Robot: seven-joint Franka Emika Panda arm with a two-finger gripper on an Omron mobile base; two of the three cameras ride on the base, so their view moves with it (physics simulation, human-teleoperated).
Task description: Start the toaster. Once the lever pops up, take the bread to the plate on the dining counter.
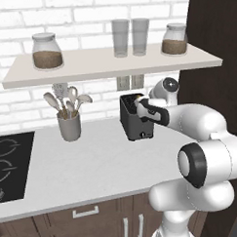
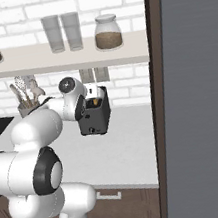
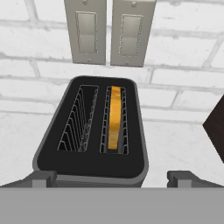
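The dark toaster [image 1: 135, 120] stands at the back of the grey-white worktop [image 1: 93, 165], against the brick wall. In the hand view I look down into its two slots; the toaster [image 3: 89, 164] holds a tan-yellow bread [image 3: 115, 122] slice sunk in the right slot, while the left slot is empty. The bread [image 2: 95, 102] also peeks out of the toaster [image 2: 95, 118] in the right base view. My gripper [image 3: 111, 177] hovers just above the toaster's near edge, open, fingertips [image 3: 43, 178] wide apart with nothing between them. The dining counter and plate are out of view.
A grey utensil cup [image 1: 69, 125] with spoons stands left of the toaster, and a black cooktop [image 1: 8, 164] lies farther left. A shelf [image 1: 108, 64] with jars and glasses hangs overhead. Wall outlets [image 3: 109, 33] sit behind. A tall dark cabinet [image 2: 199, 90] bounds the right.
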